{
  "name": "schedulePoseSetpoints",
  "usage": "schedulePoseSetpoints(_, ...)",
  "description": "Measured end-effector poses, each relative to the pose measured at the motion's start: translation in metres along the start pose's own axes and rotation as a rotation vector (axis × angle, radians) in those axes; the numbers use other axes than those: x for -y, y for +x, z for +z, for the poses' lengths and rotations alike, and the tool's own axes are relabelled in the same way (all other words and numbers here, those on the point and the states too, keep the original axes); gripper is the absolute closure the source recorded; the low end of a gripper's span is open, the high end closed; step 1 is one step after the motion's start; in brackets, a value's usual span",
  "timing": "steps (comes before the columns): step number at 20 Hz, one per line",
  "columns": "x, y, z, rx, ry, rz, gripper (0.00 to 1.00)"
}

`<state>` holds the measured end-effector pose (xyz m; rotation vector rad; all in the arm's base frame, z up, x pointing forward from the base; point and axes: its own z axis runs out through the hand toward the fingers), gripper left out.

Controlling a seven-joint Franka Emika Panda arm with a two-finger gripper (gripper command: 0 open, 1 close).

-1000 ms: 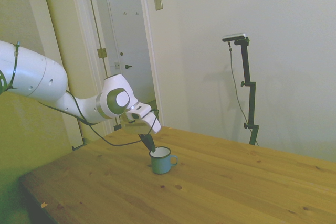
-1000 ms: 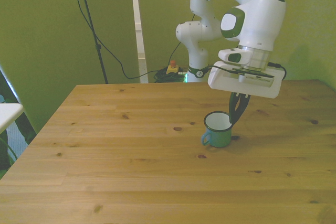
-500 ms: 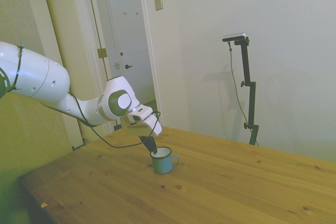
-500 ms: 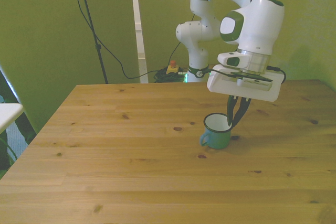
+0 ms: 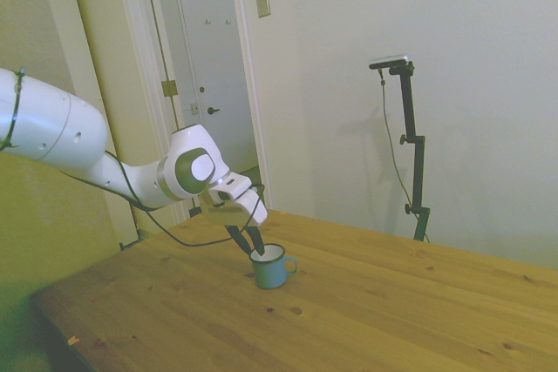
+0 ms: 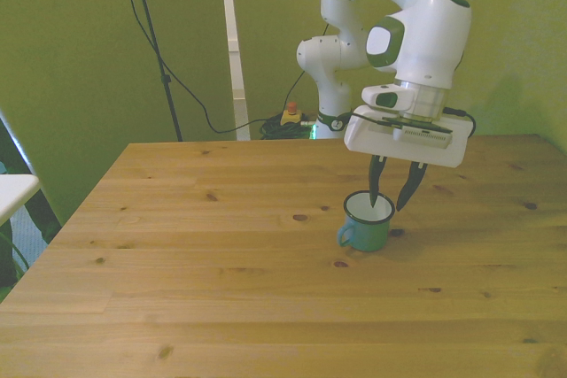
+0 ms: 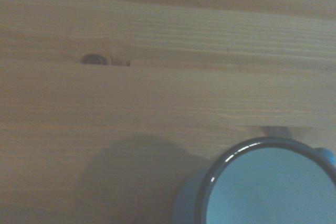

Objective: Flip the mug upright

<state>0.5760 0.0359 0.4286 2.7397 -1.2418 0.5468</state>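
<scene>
The teal mug [image 6: 366,226] stands upright on the wooden table [image 6: 221,272], white inside showing, its loop handle toward the front view's left. In the side view the mug [image 5: 270,267] sits near the table's middle-left, handle pointing right. My gripper [image 6: 389,201] hangs just above the mug's rim on the far side, open, its dark fingers [image 6: 408,187] spread apart and free of the rim. From the side the gripper [image 5: 247,244] is tilted over the mug's left edge. The wrist view shows the mug [image 7: 262,184] from above, mouth up.
A person's-height doorway and white door [image 5: 214,67] stand behind the arm in the side view. A white object's edge [image 6: 13,192] pokes in at the front view's left. The table's front edge [image 6: 266,369] is near the camera.
The fingers were shut on the mug's rim; now they have spread apart and let go. The gripper has moved slightly sideways. The mug stays upright in place.
</scene>
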Motion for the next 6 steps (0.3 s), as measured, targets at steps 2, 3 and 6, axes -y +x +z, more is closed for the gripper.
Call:
schedulePoseSetpoints(2, -0.005, -0.006, -0.021, -0.012, 0.024, -0.005, 0.00)
schedulePoseSetpoints(3, -0.009, -0.011, -0.032, -0.013, 0.038, -0.008, 0.00)
schedulePoseSetpoints(6, -0.021, -0.040, -0.064, -0.024, 0.071, -0.036, 0.00)
